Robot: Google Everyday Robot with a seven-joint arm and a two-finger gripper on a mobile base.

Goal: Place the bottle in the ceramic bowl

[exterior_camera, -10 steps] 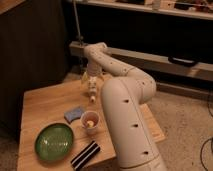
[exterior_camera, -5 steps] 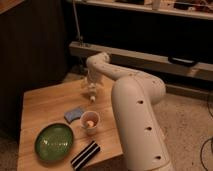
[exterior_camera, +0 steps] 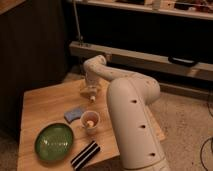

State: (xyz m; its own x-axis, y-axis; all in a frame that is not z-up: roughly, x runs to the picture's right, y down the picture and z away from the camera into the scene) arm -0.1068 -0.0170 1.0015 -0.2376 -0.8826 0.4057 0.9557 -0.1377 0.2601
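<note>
The gripper hung over the far part of the table, closing on the bottle, well apart from the ceramic bowl at near left; its label was unreadable.

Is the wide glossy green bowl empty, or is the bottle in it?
Empty: the green bowl is bare inside. The slim pale bottle is apart from it, at the gripper above the table at its far side.

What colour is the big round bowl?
The bowl is glossy green, clearest in the camera view. The gripper is at the table's far side.
</note>
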